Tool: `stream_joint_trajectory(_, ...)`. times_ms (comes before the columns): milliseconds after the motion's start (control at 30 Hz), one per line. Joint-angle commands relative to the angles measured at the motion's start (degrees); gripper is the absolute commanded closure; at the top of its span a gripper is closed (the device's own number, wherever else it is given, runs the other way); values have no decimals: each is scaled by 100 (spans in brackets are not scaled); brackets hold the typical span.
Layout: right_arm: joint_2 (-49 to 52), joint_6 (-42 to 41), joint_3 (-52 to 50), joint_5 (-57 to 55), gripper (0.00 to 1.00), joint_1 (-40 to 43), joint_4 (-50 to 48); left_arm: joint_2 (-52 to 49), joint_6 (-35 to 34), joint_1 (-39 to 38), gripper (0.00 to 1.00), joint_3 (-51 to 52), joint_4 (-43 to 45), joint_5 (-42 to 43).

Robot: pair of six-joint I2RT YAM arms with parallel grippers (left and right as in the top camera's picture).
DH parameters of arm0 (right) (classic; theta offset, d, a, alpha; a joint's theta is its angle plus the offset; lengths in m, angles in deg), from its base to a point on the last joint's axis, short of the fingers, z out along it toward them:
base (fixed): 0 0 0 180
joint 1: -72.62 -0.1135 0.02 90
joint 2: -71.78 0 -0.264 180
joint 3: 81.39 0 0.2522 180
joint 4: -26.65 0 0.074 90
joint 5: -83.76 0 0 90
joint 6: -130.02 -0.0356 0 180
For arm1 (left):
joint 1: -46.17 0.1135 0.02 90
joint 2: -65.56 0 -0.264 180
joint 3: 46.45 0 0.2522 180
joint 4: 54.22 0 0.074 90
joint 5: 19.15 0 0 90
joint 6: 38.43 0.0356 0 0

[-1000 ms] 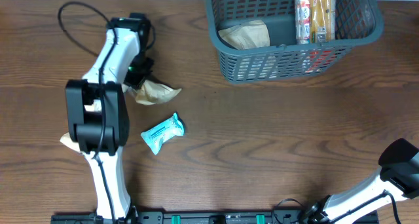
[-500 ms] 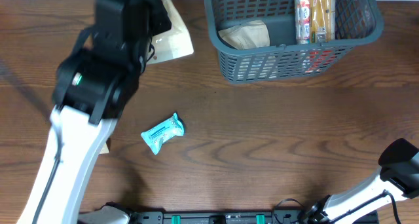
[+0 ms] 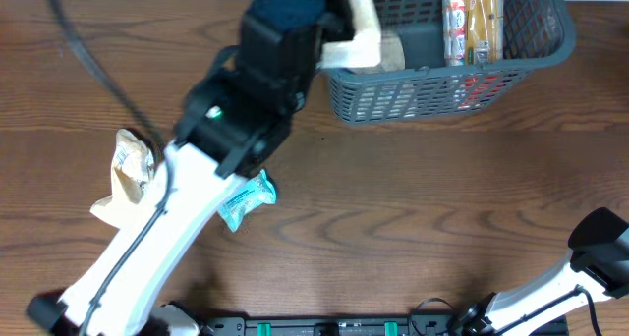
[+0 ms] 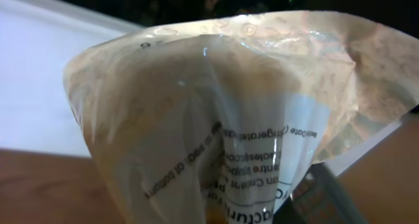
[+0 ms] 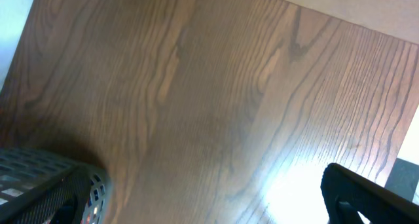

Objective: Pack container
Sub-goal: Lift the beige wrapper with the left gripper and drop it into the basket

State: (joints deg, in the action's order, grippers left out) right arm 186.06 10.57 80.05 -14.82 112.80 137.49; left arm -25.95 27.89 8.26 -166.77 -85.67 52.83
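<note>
Left gripper is closed on a tan packet, which hangs clear of the desk at the end of the outstretched left arm. The fingers themselves are hidden under the wrist from overhead and behind the packet in the left wrist view. There the tan packet fills nearly the whole picture, its crinkled film printed with small dark text, with a pale wall behind and a strip of brown wood below. The container, a dark grey-blue basket with slotted sides, stands at the far edge of the desk, right of centre, and its far side is cut off by the picture. The held packet sits over the container's left end, overlapping the left rim. Inside lie another tan pack, mostly covered by the held one, and two long snack packs side by side towards the right. On the desk a teal packet lies partly under the left arm, and a crumpled beige packet lies well to the left of it. The right arm rests at the near right corner, well apart from the container. Of the right gripper only a dark edge shows in its wrist view, but it is fully open; a corner of the container shows at lower left.
</note>
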Motion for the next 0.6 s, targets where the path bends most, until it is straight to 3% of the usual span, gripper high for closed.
stream_joint_trajectory(0,39,133,-15,-37,1,72,20,-273,72,15,94,-17,564,7)
stream_joint_trajectory(200,39,149,-15,-35,1,72,20,-872,-356,17,94,-17,1394,363)
stream_joint_trajectory(367,39,214,-15,-33,1,72,20,-1327,-824,17,94,-17,1394,391)
stream_joint_trajectory(567,39,258,-15,-33,1,72,20,-1698,-879,17,94,-17,1346,544)
